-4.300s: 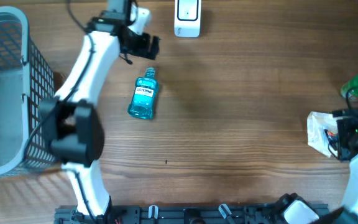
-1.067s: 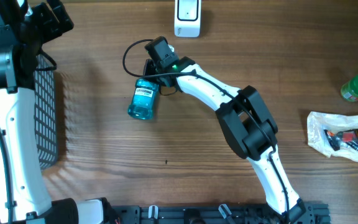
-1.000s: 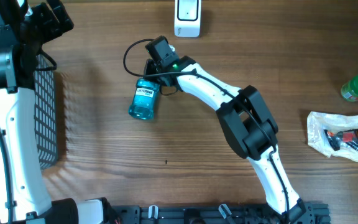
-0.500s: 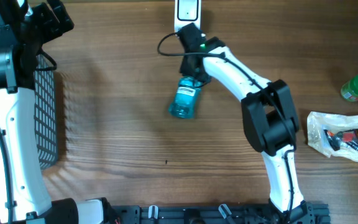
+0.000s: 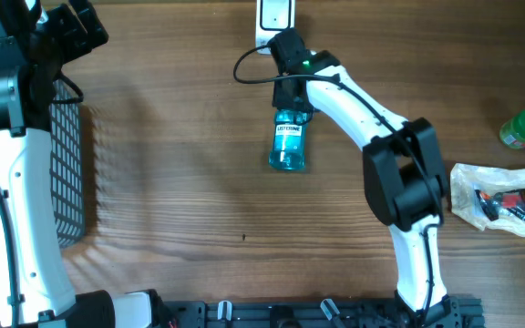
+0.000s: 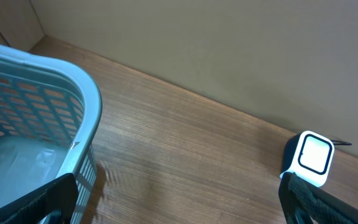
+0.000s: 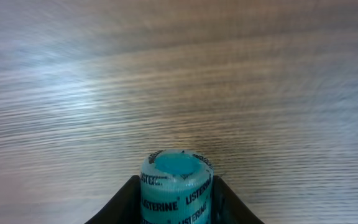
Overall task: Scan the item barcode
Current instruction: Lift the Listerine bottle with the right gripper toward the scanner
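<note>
A teal Listerine mouthwash bottle [image 5: 288, 144] is the item; my right gripper [image 5: 292, 109] is shut on its upper end, just below the white barcode scanner [image 5: 274, 16] at the table's far edge. In the right wrist view the bottle [image 7: 176, 180] sits between the two black fingers [image 7: 127, 200], its base facing away from the camera, and my right gripper [image 7: 176, 208] pinches its sides. No barcode shows in any view. My left gripper [image 5: 82, 25] hangs at the far left, and in its own view it [image 6: 179, 205] is open and empty, with the scanner [image 6: 309, 158] to the right.
A light blue mesh basket [image 5: 69, 173] stands along the left edge, seen close below the left wrist as well [image 6: 55, 74]. A green-lidded jar [image 5: 524, 128] and a crumpled plastic bag of items [image 5: 504, 200] lie at the right edge.
My right gripper has carried the bottle from the left-middle of the table a little rightwards, to just below the scanner, and the bottle has swung straight. The left arm has moved up and to the left.
</note>
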